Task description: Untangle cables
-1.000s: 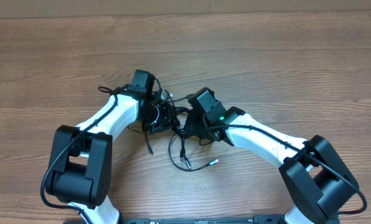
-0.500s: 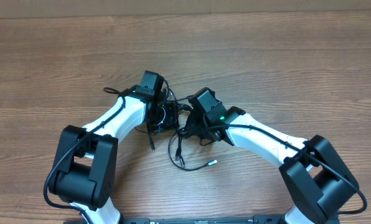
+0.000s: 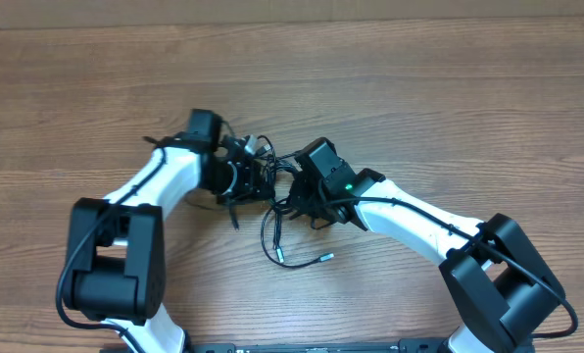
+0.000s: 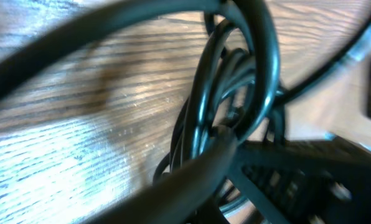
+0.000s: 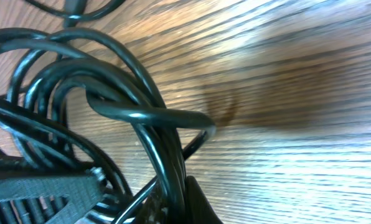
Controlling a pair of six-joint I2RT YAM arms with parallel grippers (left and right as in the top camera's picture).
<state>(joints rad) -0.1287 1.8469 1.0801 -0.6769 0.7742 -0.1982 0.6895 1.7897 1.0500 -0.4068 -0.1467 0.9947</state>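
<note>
Moved since the earlier overhead frames: the left arm [image 3: 165, 176] has swung toward the worktop's left edge and its gripper has gone from part-open to closed; the loose tail of cord has shifted slightly with it, while the right arm [image 3: 410, 221] has kept its place. Item one, cables [image 3: 269, 169]: thin black cords knotted in a small tangle at the middle of the worktop [image 3: 449, 98], stretched between the two grippers. One slack loop trails from the tangle toward the near edge and ends in a silvery tip [image 3: 326, 257] lying flat on the wood; a second short end with a dark plug [image 3: 235, 224] lies just beside the left arm. Item two, left gripper [image 3: 245, 178]: jaws closed on the left side of the tangle; its wrist view is blurred but shows several loops of the cables [image 4: 204, 112] crowded against a ribbed finger [image 4: 285, 180], above the wood grain. Item three, right gripper [image 3: 297, 203]: jaws closed on the right side of the tangle, with a green light showing on the wrist housing [image 3: 349, 185]. Its wrist view shows a bundle of the cables [image 5: 136, 115] running down between a ribbed pad [image 5: 36, 186] and the opposite dark finger [image 5: 201, 205], one strand wrapped crosswise around the rest.
</note>
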